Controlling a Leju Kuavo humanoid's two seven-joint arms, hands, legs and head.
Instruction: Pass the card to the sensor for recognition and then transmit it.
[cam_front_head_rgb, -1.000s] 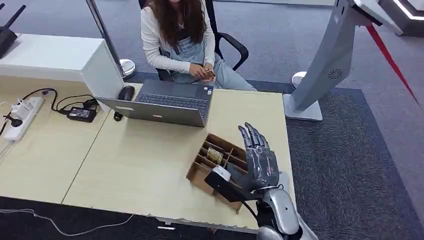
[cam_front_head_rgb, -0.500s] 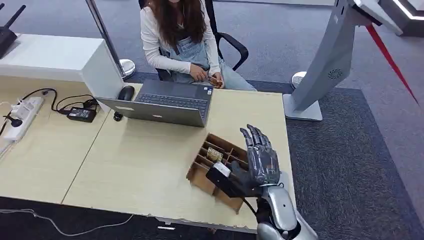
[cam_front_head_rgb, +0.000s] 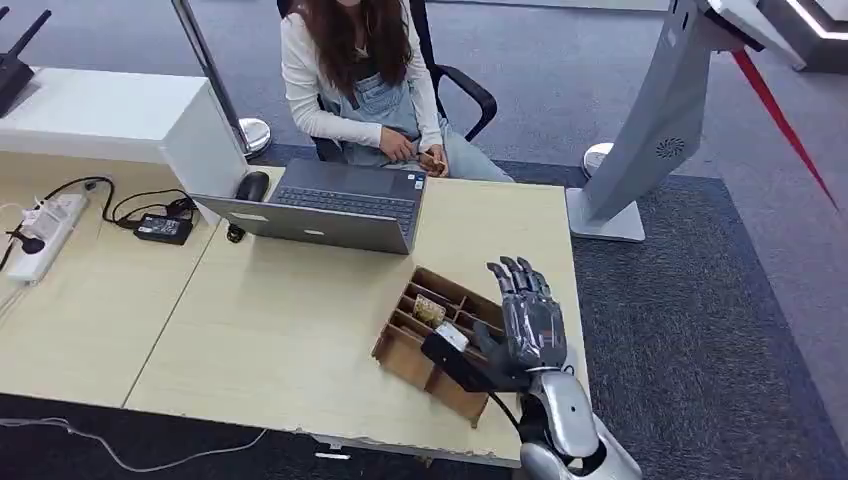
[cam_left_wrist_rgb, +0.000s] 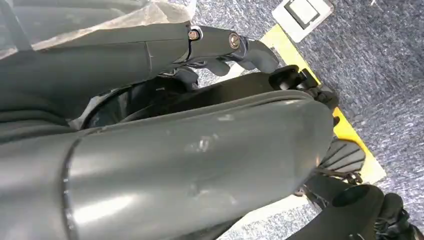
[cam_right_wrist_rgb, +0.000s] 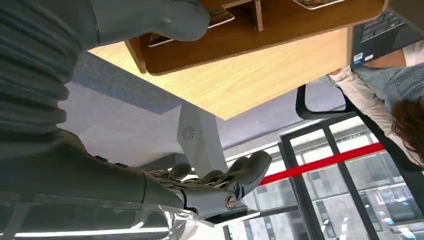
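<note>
Fingers spread wide and empty, the right hand (cam_front_head_rgb: 527, 325) hangs over the divided wooden tray (cam_front_head_rgb: 408, 343) on the worktop (cam_front_head_rgb: 280, 330), likely poised to pick a card. Left hand (cam_left_wrist_rgb: 220, 50): grip impossible to judge.

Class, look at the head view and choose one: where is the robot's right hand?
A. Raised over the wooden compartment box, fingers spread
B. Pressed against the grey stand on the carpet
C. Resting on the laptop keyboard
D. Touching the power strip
A: the right hand is up over the right side of the wooden compartment box, with its fingers apart and pointing away from the robot.
</note>
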